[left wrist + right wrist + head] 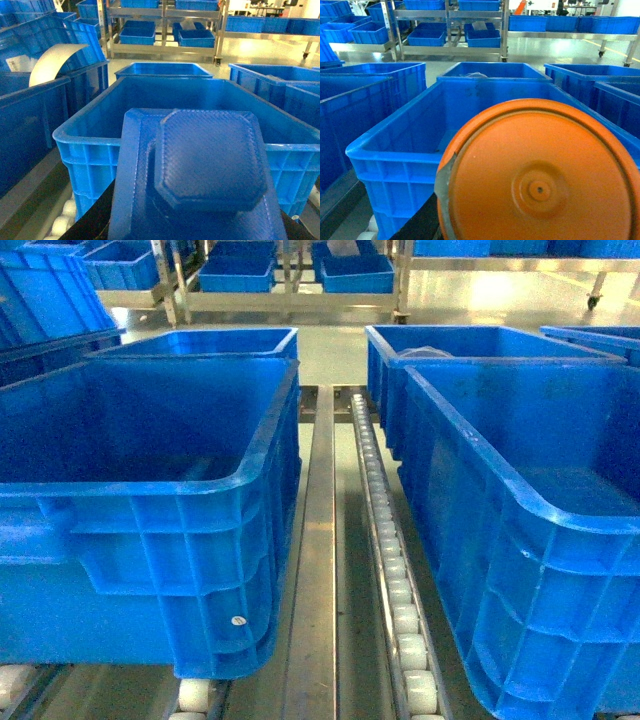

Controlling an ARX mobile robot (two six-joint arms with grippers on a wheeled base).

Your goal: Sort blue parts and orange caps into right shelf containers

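Note:
A blue part [205, 165] fills the lower left wrist view, its raised stud towards the camera. My left gripper is shut on it, and only dark finger [92, 220] parts show at the lower left and lower right. It hovers in front of a deep blue bin [90, 131]. An orange cap [540, 175] fills the lower right wrist view, flat round face towards the camera, with my right gripper shut on it and partly hidden behind it. It hangs before the near right shelf container [395, 145], also in the head view [520, 505]. Neither gripper shows in the head view.
Another right bin [480, 345] stands behind the near one, with something pale inside. Two bins [150, 485] [195, 342] stand on the left. A white roller track [395, 580] and a steel rail [315, 570] run between the rows. Steel racks with more blue bins [290, 280] stand across the floor.

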